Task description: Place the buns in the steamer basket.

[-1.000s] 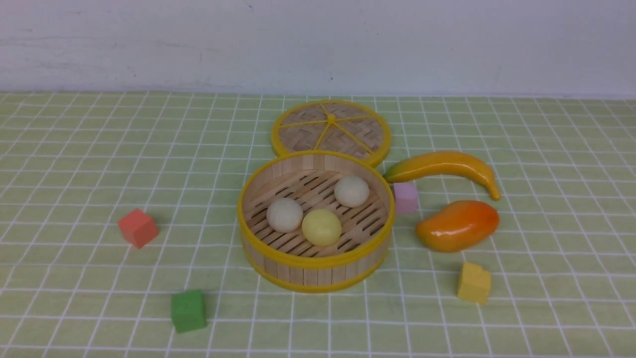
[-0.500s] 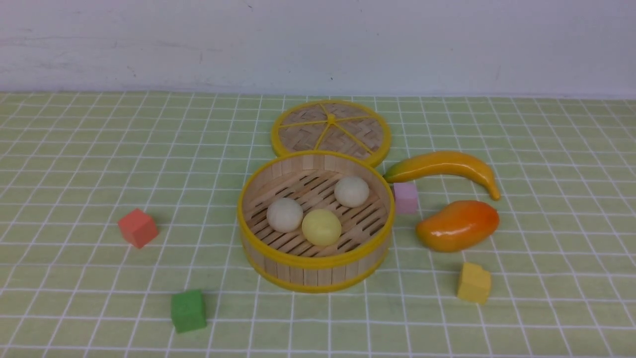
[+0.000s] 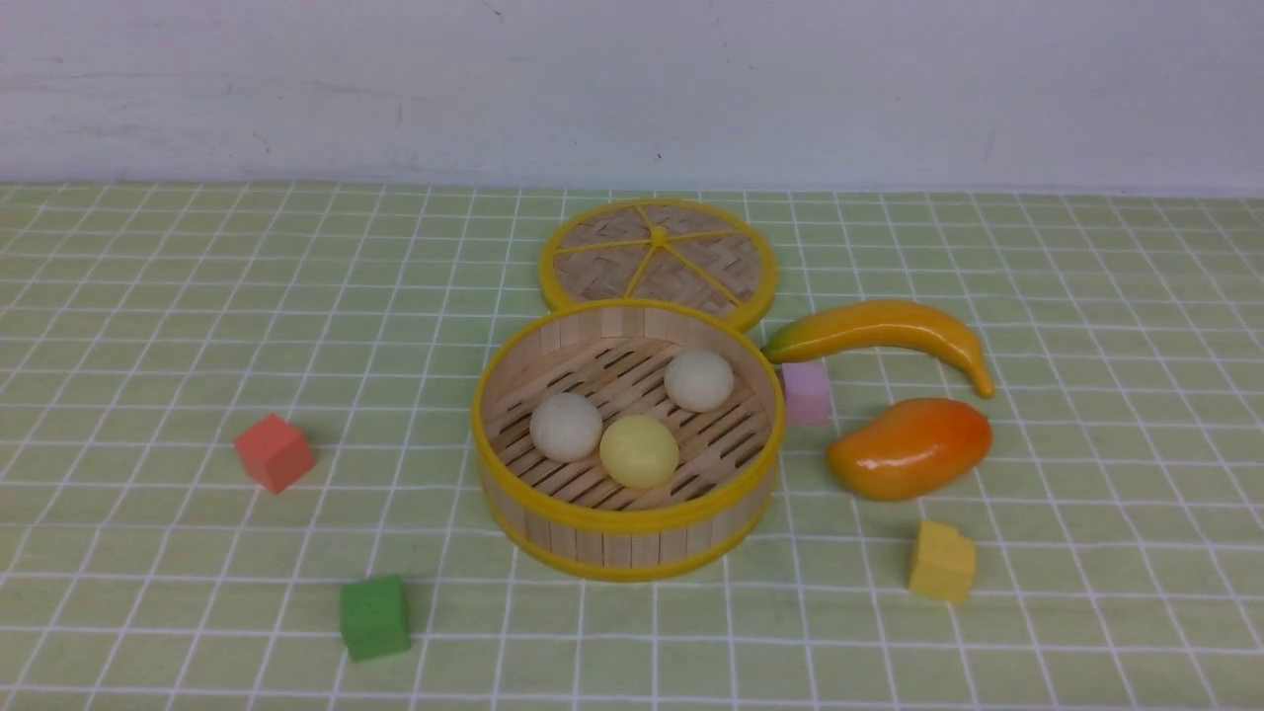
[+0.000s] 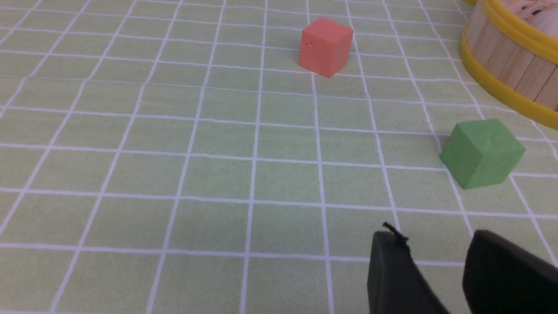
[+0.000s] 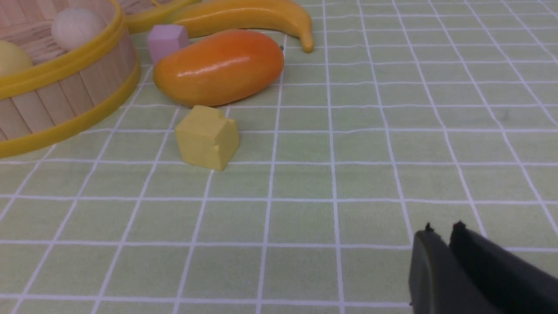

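Observation:
The steamer basket [image 3: 628, 528] stands mid-table; its wall also shows in the left wrist view [image 4: 510, 65] and the right wrist view [image 5: 65, 100]. Three buns lie on its slatted floor: an off-white one [image 3: 566, 427] at the left, a pale yellow one [image 3: 639, 450] at the front, an off-white one [image 3: 699, 380] at the back right. Neither arm shows in the front view. My left gripper [image 4: 436, 244] is open and empty, low over the cloth near the green cube. My right gripper [image 5: 441, 231] is shut and empty, over the cloth to the right of the yellow cube.
The flat woven lid [image 3: 658, 259] lies behind the basket. A banana [image 3: 879, 331], pink cube [image 3: 807, 391], mango [image 3: 909, 447] and yellow cube [image 3: 942, 562] lie to the right. A red cube [image 3: 274, 452] and green cube [image 3: 374, 617] lie to the left.

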Tool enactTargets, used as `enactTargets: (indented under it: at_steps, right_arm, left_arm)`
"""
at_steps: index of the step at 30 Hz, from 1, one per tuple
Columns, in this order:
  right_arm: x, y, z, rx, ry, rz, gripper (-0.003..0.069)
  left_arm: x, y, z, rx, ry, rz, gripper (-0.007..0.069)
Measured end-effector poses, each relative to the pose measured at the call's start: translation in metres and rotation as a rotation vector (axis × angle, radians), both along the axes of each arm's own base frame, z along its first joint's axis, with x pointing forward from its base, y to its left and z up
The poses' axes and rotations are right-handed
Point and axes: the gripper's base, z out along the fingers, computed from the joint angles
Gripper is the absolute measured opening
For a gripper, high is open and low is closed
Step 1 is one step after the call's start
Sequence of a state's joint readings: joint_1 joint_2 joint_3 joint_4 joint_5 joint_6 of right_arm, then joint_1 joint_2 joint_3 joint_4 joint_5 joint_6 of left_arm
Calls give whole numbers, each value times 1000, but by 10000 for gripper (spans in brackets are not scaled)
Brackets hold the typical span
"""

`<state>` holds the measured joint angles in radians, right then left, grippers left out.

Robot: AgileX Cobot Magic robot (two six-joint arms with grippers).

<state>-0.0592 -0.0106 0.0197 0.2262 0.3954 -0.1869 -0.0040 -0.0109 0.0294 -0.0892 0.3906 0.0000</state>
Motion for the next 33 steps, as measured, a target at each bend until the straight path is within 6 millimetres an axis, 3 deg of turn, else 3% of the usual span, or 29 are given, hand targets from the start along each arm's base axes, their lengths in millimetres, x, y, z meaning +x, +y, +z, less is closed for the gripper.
enactTargets:
  at_steps: [33]
  right_arm:
    - [0, 0, 0, 0, 0, 0, 97]
  left_arm:
    - [0, 0, 1, 0, -16, 1, 238]
